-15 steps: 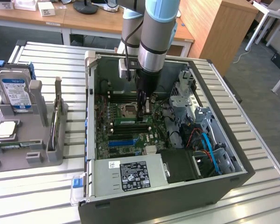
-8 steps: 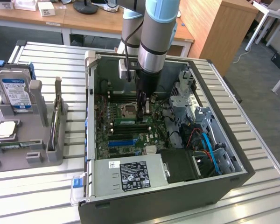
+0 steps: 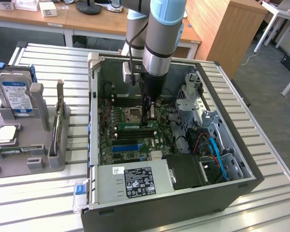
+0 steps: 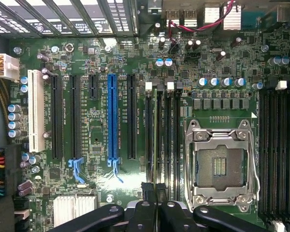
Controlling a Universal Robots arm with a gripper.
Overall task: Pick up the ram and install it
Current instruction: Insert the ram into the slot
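**Open computer on the table, arm reaching into the case.** The ribbed grey metal table [image 3: 38,203] carries an open black tower computer case [image 3: 183,212] lying on its side. Into it, from above, descends the silver-and-blue robot arm [image 3: 159,43].

Well apart from the fingers, toward the exterior view's left, stands a grey moulded parts holder [image 3: 19,159]. It bears a silver hard drive with a blue-white label [image 3: 14,94] and a square silver processor chip [image 3: 7,134].

Beneath the fingers lies the green motherboard [image 3: 113,140] [image 4: 99,145]. Its empty metal-framed processor socket [image 4: 221,166] sits just beside them.

Note the black fingers [image 3: 146,113] [image 4: 147,193]: they are closed almost completely, pinching the long, thin green ram stick [image 3: 133,125] [image 4: 157,140] between them. The ram stick stands on edge directly under the fingers, over the bank of black memory slots [image 4: 176,130].

The relation you should read is alignment. The stick's long axis runs parallel to the slots, reaching from the fingers toward the exterior view's left, and it appears to lie along one slot between two white latches [image 4: 148,86]. You cannot tell from these views whether its lower edge is seated in the slot or merely resting above it.
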